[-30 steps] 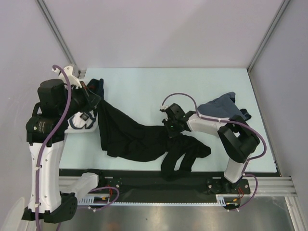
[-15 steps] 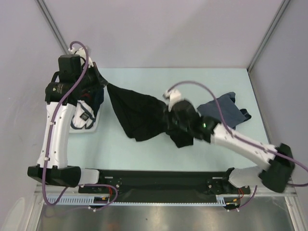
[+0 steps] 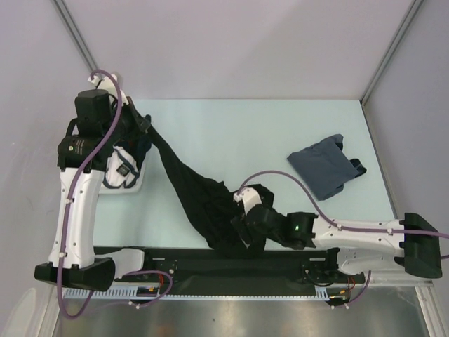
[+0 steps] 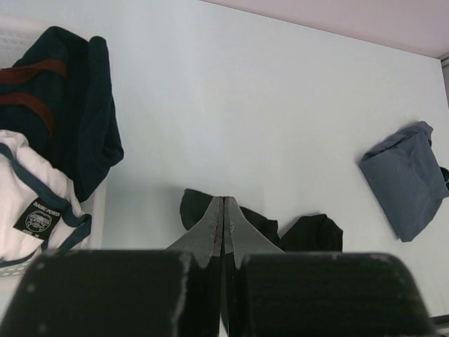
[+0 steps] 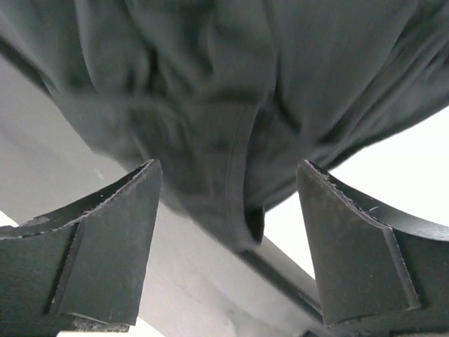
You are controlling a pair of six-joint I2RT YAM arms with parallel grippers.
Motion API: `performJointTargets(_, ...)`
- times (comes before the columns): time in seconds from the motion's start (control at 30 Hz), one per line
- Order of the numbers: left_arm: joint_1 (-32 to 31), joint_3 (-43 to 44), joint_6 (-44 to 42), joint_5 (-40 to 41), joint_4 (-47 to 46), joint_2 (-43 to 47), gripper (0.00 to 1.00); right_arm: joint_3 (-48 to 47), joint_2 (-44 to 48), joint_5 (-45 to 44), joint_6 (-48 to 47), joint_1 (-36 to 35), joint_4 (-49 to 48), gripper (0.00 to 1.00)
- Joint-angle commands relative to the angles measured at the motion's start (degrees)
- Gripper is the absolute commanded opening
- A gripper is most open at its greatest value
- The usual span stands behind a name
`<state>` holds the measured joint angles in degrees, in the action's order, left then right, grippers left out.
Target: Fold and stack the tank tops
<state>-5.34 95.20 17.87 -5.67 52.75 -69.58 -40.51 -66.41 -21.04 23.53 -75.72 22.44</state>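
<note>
The black tank top (image 3: 200,200) hangs in a long diagonal from my left gripper (image 3: 146,128), which is raised at the back left and shut on its upper end. Its lower end lies bunched at the table's near edge. My right gripper (image 3: 238,225) is at that lower end, open. In the right wrist view the dark cloth (image 5: 231,105) hangs loose just ahead of the spread fingers (image 5: 105,239). The left wrist view shows shut fingertips (image 4: 223,210) above the black cloth (image 4: 312,235). The blue-grey tank top (image 3: 324,168) lies folded at the right, seen also as the blue-grey top (image 4: 407,179).
A white bin (image 3: 130,184) at the left edge holds a white garment (image 4: 35,203) and a dark navy one with red stripes (image 4: 77,105). A black rail (image 3: 182,261) runs along the near edge under the cloth's lower end. Metal frame posts rise at both back corners.
My right gripper has opened and let go of the black top, sweeping from mid-table to the near edge. The cloth's lower end dropped toward the rail. My left arm shifted slightly, still gripping.
</note>
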Motion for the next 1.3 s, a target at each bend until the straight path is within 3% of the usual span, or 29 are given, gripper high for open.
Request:
performJointTargets(0.0, -0.19, -0.97, -1.69, 2.5, -3.27, 2.87, 0.0, -4.83, 1.29, 5.81, -3.13, 5.22, -6.17, 0.81)
performJointTargets(0.13, -0.11, -2.82, -2.05, 4.7, -3.71, 5.24, 0.0, -8.17, -3.61, 15.92, -7.79, 9.54, -11.71, 0.68)
performJointTargets(0.27, 0.24, -3.44, -1.96, 5.4, -3.71, 6.21, 0.0, -13.17, -10.64, 24.0, -11.22, 10.42, -14.43, 0.66)
performJointTargets(0.6, 4.02, -1.24, -2.05, 4.54, -1.86, 6.39, 0.0, -18.9, -26.74, 29.03, -9.65, 10.42, -17.95, 0.63)
performJointTargets(0.67, 4.9, -0.81, -2.13, 4.18, -1.51, 5.86, 0.0, -17.76, -27.63, 30.7, -9.2, 10.25, -19.09, 0.57)
performJointTargets(0.7, 5.08, -0.46, -2.14, 4.09, -1.51, 5.86, 0.01, -17.41, -28.15, 31.31, -8.94, 10.33, -20.05, 0.52)
performJointTargets(0.73, 5.08, -0.36, -1.96, 4.0, -1.34, 5.69, 0.0, -17.15, -28.33, 31.93, -8.59, 10.42, -20.32, 0.3)
performJointTargets(0.8, 7.1, -0.02, -1.61, 3.83, -1.25, 5.25, 0.0, -17.23, -27.99, 30.71, -8.32, 11.21, -19.37, 0.0)
performJointTargets(0.93, 7.28, 1.65, -0.38, 2.25, -1.42, 3.05, 0.0, -22.92, -21.42, 23.78, -9.02, 18.92, -12.26, 0.0)
performJointTargets(1.0, 7.45, 2.88, 0.06, 1.19, -1.77, 1.48, 0.0, -28.19, -19.03, 22.8, -10.16, 26.66, -5.85, 0.0)
performJointTargets(1.1, 7.37, 5.25, 0.76, 0.14, -1.25, -0.46, 0.0, -42.95, -17.09, 21.13, -13.33, 34.64, 3.64, 0.0)
performJointTargets(1.17, 7.37, 7.79, 0.68, 0.31, 0.15, -1.25, 0.0, -53.21, -16.73, 21.13, -14.73, 36.69, 8.56, 0.0)
performJointTargets(1.27, 7.45, 10.97, 0.15, 2.67, 2.44, -0.82, 0.0, -59.49, -15.51, 22.0, -16.32, 37.32, 11.91, 0.0)
